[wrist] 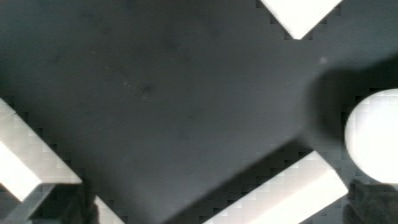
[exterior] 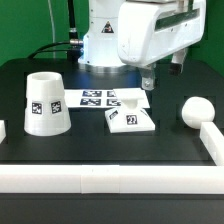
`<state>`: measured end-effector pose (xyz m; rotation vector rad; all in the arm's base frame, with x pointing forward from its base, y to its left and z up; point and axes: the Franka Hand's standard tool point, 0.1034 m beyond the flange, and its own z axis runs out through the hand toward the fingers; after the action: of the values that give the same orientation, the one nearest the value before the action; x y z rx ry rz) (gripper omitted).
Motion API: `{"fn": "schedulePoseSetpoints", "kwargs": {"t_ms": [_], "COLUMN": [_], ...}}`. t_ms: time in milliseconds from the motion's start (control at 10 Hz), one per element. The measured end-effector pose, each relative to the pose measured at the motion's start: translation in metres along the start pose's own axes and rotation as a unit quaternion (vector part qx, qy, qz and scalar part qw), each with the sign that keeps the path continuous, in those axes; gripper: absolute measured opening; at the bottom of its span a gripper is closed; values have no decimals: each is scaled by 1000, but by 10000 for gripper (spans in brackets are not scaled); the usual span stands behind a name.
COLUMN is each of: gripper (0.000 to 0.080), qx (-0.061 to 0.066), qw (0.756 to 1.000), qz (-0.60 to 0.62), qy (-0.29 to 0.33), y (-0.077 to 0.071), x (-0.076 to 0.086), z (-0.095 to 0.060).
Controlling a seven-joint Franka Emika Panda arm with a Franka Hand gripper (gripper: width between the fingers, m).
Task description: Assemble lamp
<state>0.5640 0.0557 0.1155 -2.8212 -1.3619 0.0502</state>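
Exterior cam: fixed off-arm, in front of the table (exterior: 100, 140), slightly raised, tilted down, facing the arm (exterior: 125, 35) at the far side. Mid range: the frame runs from the near border bar (exterior: 100, 180) to the green back wall. Wrist cam: looks down at the table, very close, blurry, white fragments at frame edges only. Overlap: black table surface. The rounded white shape (wrist: 374, 135) may be the bulb (exterior: 196, 110), can't confirm.

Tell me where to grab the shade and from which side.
Take the shade by its top rim, coming straight down from above with one finger inside the wall and one outside. It stands upright on its wider end with the open, narrower mouth facing up. The body probably looks too broad to span across.
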Motion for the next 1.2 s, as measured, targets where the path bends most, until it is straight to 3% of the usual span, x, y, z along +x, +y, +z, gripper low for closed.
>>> {"fn": "schedulePoseSetpoints", "kwargs": {"t_ms": [400,900,1200], "gripper": [699,699,699], "qx": [0,10,10], "qw": [1000,1000,1000], "qz": [0,10,24], "qy": [-1,-13,-13], "y": [-1,-39,-38], "x": [-1,-82,-86], "z": [1,27,26]}}
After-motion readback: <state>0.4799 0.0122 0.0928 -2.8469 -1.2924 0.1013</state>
